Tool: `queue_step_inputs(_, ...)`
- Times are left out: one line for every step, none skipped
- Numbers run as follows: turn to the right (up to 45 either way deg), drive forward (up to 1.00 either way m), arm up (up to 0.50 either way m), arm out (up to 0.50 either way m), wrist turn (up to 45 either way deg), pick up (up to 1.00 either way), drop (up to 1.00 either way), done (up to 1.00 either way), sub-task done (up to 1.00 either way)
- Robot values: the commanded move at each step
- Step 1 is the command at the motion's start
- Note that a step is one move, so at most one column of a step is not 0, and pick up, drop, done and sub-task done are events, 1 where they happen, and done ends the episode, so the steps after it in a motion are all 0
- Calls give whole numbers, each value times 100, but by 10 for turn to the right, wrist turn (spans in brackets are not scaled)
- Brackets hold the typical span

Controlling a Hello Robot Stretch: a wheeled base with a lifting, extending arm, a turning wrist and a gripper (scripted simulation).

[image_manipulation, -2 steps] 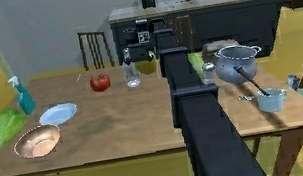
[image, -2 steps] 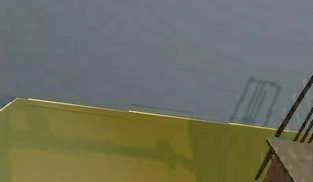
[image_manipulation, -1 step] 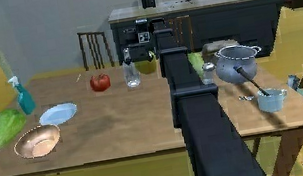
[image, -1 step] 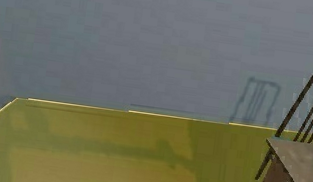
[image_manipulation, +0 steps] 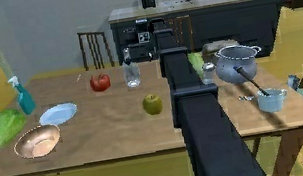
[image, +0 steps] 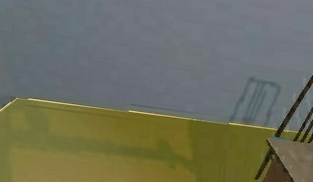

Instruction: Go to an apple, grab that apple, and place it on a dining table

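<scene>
Our gripper [image_manipulation: 165,41] reaches over the long wooden dining table [image_manipulation: 96,135]; whether it holds anything, we cannot tell. The small yellow-green apple [image_manipulation: 152,103] sits there just beside the dark arm bar [image_manipulation: 200,119], toward the arm side view's left.

— In the arm side view, what lies on the table [image_manipulation: 117,137] left of the arm [image_manipulation: 206,128]?
— An apple [image_manipulation: 152,103] just beside it, a glass [image_manipulation: 132,71] behind that; farther left a round fruit [image_manipulation: 100,82], plate [image_manipulation: 58,114], bowl [image_manipulation: 37,142] and spray bottle [image_manipulation: 21,96].
— And right of the arm?
— A pot [image_manipulation: 240,62], with a mug [image_manipulation: 272,99] nearer the front edge. A counter [image_manipulation: 225,19] stands beyond the arm's far end.
</scene>
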Motion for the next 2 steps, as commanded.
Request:
queue_step_inputs(0,0,0,-10,0,0,0,0,0)
queue_step_inputs(0,0,0,0,0,0,0,100,0)
